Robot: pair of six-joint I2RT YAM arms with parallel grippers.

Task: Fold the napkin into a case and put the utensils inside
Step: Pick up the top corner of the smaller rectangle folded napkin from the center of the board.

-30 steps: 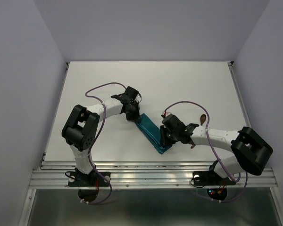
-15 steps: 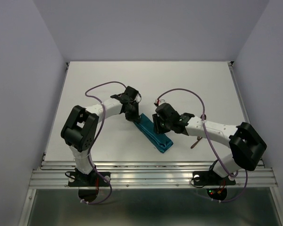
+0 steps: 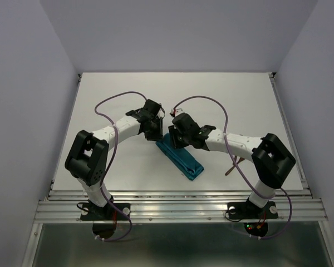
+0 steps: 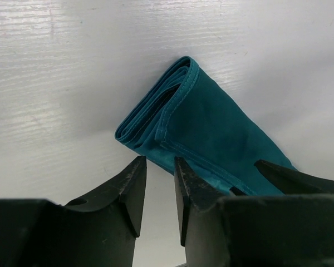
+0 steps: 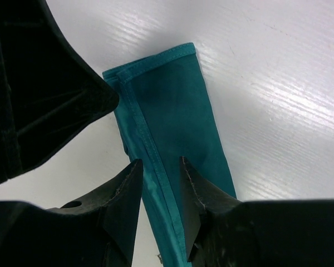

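The napkin (image 3: 181,157) lies folded as a narrow teal case, running diagonally from far left to near right. At its far end (image 4: 196,119) the stacked layers show. My left gripper (image 3: 156,134) (image 4: 160,168) hovers just short of that end, jaws slightly open over bare table. Over the same end, my right gripper (image 3: 175,139) (image 5: 160,167) is open, its fingertips either side of the hemmed edge of the case (image 5: 175,114). One reddish-brown utensil (image 3: 231,166) pokes out from under the right forearm; part of the other shows beside it.
The white table (image 3: 117,94) ends at a metal rail (image 3: 178,196) along the near side. Grey walls close the back and sides. The two wrists are almost touching; the left gripper's black body (image 5: 39,83) fills the right wrist view's upper left.
My right gripper has travelled from the case's near right end up along it to the far end, beside the left gripper. The left gripper shifted slightly. The case stayed put.
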